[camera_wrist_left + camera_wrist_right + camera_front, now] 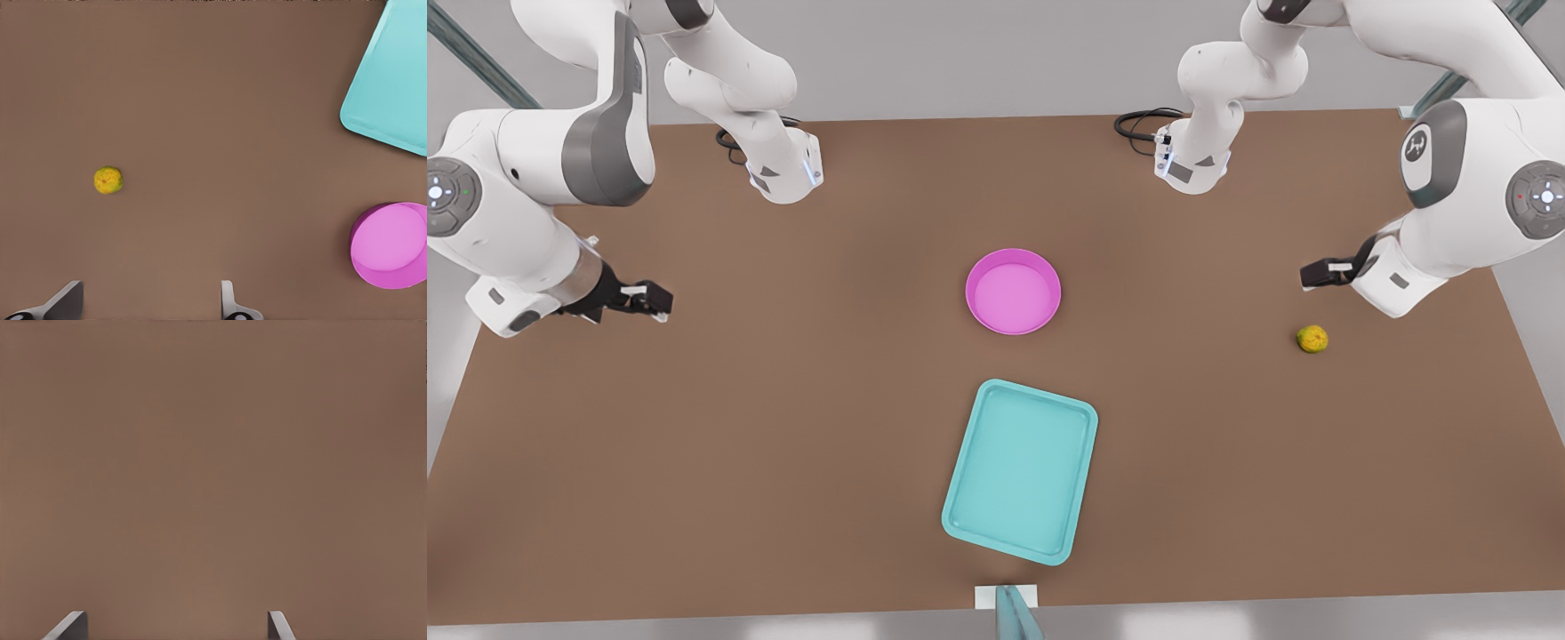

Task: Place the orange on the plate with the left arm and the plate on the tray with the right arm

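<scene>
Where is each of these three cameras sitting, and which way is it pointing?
Front view: high above, looking down on the table, both arms, the plate, tray and orange.
Left wrist view: on the left arm, facing down at the table; left gripper open.
Right wrist view: on the right arm, over bare table; right gripper open.
Shared: front and left wrist views both show orange, plate and tray.

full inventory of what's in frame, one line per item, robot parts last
orange: 1, yellow-orange with green mottling, on the table at the front view's right, apart from everything
plate: 1, magenta-pink, table centre, empty
tray: 1, turquoise, just below the plate in the front view, empty
table: 1, brown
left gripper: 1, black, open, near the orange
right gripper: 1, black, open, over bare table at the front view's left
</scene>
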Controlling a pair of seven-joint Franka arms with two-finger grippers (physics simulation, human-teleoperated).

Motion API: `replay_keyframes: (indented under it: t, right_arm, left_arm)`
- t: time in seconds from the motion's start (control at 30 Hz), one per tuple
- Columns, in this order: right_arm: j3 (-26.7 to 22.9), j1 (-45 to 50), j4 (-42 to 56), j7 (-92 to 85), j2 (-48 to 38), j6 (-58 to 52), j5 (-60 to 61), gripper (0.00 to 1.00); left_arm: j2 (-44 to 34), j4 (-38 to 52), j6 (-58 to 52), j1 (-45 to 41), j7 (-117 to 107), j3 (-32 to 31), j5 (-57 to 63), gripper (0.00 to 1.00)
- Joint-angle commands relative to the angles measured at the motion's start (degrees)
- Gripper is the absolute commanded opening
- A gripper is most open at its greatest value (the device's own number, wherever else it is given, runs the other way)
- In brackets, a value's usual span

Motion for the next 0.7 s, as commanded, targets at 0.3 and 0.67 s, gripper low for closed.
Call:
replay_keyframes:
  t: [0.3,0.67]
  right_arm:
    - [0.0,-0.1,-0.1,0.7,0.1,2.9,0.0,1.0]
    - [0.0,-0.3,-0.2,0.7,0.6,2.7,0.1,1.0]
  left_arm:
    - [10.7,-19.5,23.7,4.2,23.4,8.6,0.1,1.0]
    - [15.7,-33.2,47.7,6.4,42.6,14.6,0.5,1.0]
